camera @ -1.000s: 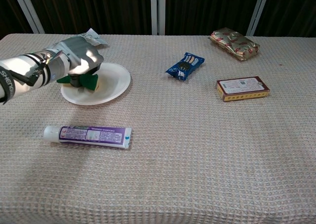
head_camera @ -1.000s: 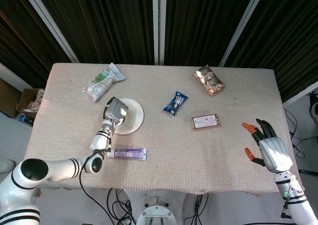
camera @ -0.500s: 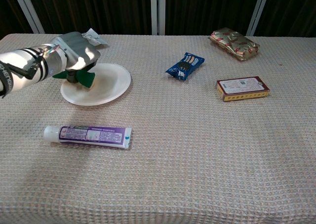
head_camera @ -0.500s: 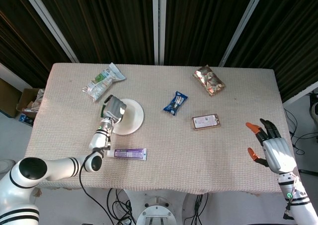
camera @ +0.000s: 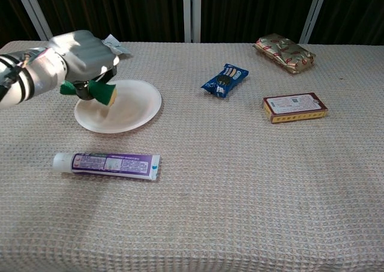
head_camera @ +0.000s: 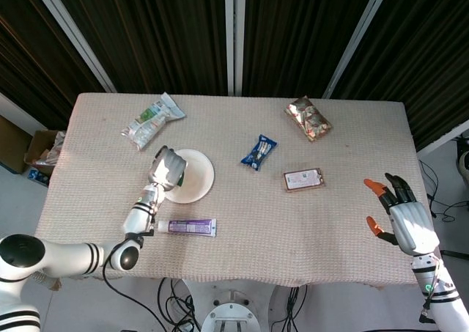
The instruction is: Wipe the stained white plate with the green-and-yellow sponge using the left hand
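My left hand grips the green-and-yellow sponge over the nine o'clock rim of the white plate, lifting away I judge, so next I carry it off the plate to the left, right hand spread idle.

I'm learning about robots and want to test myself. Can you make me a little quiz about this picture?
1. True or false: the left hand holds the sponge.
2. What lies nearest the table's front edge?
A. toothpaste tube
B. blue snack packet
C. gold packet
3. Fill in: the right hand holds ____.

Key
1. True. It grips the green-and-yellow sponge over the left part of the white plate.
2. A. The tube lies in front of the plate.
3. Nothing. Its fingers are spread, over the table's right end.
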